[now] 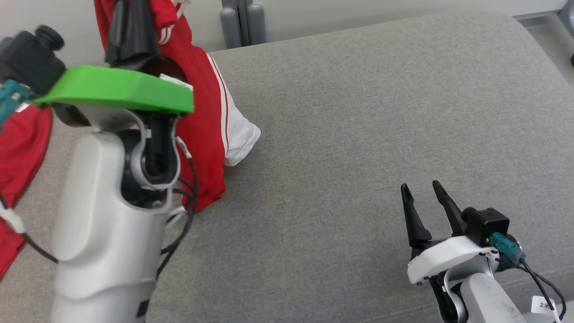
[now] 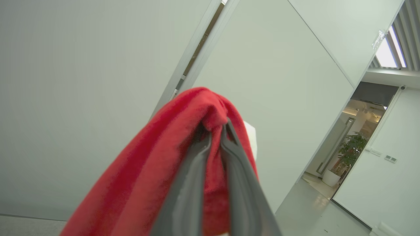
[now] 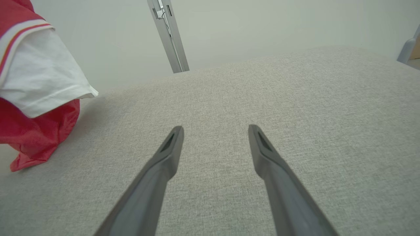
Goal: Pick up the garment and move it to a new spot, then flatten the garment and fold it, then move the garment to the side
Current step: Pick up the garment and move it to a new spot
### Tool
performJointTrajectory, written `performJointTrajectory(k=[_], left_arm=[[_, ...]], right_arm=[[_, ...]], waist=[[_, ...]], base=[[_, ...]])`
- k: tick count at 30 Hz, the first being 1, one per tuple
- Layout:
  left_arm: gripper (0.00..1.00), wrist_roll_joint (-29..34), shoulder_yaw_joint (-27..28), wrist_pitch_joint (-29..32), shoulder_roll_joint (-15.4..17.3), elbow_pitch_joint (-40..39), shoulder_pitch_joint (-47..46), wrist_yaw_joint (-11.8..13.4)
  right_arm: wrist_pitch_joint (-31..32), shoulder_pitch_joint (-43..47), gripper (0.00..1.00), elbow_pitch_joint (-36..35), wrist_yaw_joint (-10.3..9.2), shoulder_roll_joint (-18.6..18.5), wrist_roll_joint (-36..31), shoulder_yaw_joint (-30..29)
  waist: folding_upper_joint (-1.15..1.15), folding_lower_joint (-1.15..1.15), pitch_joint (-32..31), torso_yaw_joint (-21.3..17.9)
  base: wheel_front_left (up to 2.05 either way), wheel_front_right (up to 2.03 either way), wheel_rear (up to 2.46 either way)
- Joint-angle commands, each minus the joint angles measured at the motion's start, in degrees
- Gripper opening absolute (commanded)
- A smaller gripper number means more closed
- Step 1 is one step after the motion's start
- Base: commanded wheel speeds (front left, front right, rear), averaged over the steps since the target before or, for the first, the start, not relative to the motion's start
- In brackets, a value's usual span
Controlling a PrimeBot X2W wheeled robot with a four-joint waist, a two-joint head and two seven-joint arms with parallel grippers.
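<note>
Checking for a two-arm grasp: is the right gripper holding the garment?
No, the right gripper stands open over the grey cushion, clear of the garment off to one side.

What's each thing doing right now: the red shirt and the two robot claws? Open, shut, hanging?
Shirt, held up and hanging bunched; its lower end seems to touch the cushion.
Left gripper, shut on the shirt's top fold.
Right gripper, open and holding nothing, just over the cushion.
</note>
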Motion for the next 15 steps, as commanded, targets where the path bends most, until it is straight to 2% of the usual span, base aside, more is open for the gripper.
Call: performJointTrajectory(k=[1, 7, 15], left_arm=[[0.00, 0.47, -1.18, -1.59, -0.92, 1.94, 1.67, 0.13], [0.00, 0.13, -9.37, -8.90, -3.19, 11.48, 6.92, -0.63], [0.00, -9.26, -22.56, -11.06, -3.25, 14.74, 10.39, -0.01]], right_arm=[[-0.19, -0.56, 1.00, -0.14, -0.01, -0.09, -0.56, 0.20], [-0.19, -1.88, 1.00, 0.07, -0.01, -0.10, 0.18, 1.86], [-0.19, -2.11, 1.00, 0.37, -0.01, -0.09, 0.03, 2.03]], waist=[[0.00, 0.00, 0.47, -0.09], [0.00, 0.00, 1.99, -0.98], [0.00, 0.00, 3.72, -1.38]], base=[[0.00, 0.00, 0.00], [0.00, 0.00, 0.00], [0.00, 0.00, 0.00]])
